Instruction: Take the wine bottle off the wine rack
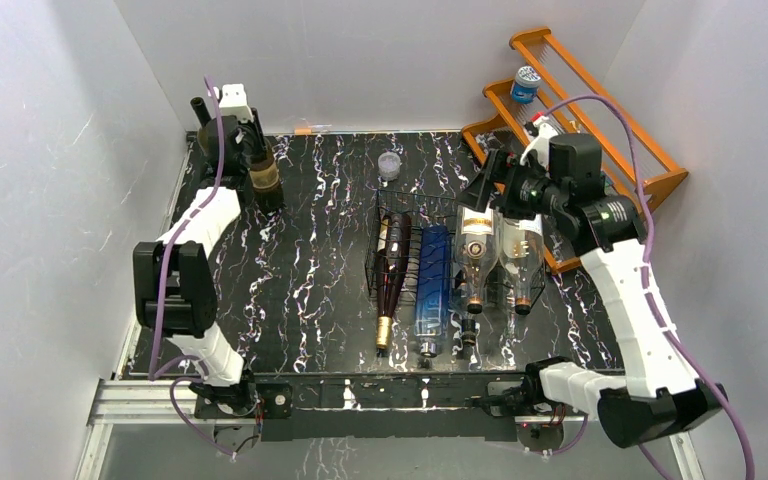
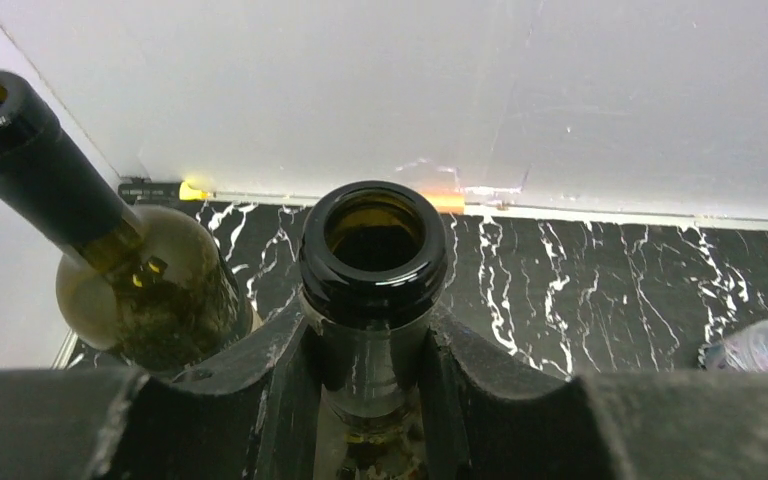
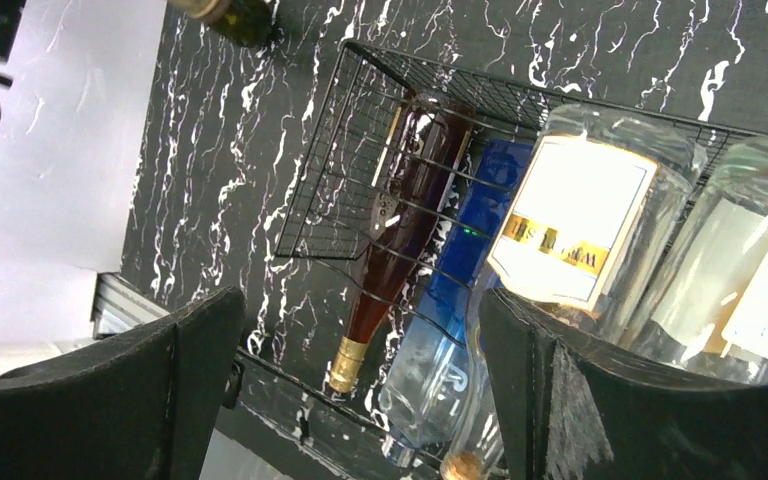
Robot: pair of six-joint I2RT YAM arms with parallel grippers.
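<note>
Wine bottle [image 2: 373, 275] of dark glass is upright at the desk's [image 1: 290, 260] far-left corner, well apart from the wine rack [image 1: 407, 262], my left gripper [image 2: 373, 372] clamped on its neck, another dark bottle [image 2: 155, 305] just beside; my right gripper [image 3: 360, 390] hangs spread open over the rack's labelled clear bottle [image 3: 575, 220]

Four bottles [image 1: 432, 280] lie abreast in the wine rack [image 1: 412, 232]; shelf [image 1: 660, 183] behind right; upright bottles [image 1: 263, 172] far left.

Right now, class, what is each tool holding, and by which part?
The left tool grips a dark bottle by its neck, below the lip. The right tool is open, empty.
</note>
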